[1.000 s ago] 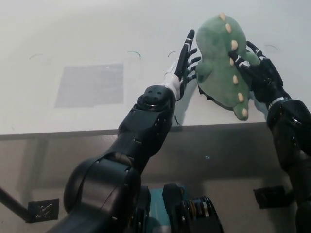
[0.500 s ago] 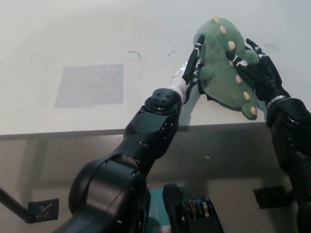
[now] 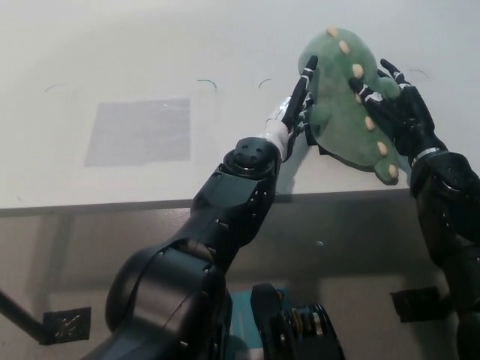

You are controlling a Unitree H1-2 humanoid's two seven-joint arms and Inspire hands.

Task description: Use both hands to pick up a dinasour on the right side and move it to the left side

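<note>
**Dinosaur squeezed between both hands, right side of table**

Since the pic 1 s earlier, the left hand [image 3: 298, 105] had closed in from just beside the toy to flat against its left flank, and the dinosaur [image 3: 343, 101] had tipped a bit, tail end swinging to the right. Vs. 0.5 s earlier, hardly any change.

Count: 1 dinosaur, green plush w/ cream spikes down its back, about 6 spikes visible. It lay on the right part of the white table [image 3: 112, 52], near the front edge, tail nearly at that edge. 2 robot hands were on it. Left hand's fingers were straight and together, edge-on, pressed to the toy's left side. Right hand [image 3: 397, 105] was black, fingers spread and laid over the toy's right side, fingertips on the plush near the spike row. So the toy was clamped between the two, neither hand wrapped round it. Whether it was off the tabletop: can't tell.

Also 1 grey square patch [image 3: 139, 131] on the table's left part, well apart from the toy. A few thin dark curved marks on the top.

No brands, labels or readable writing seen.
</note>
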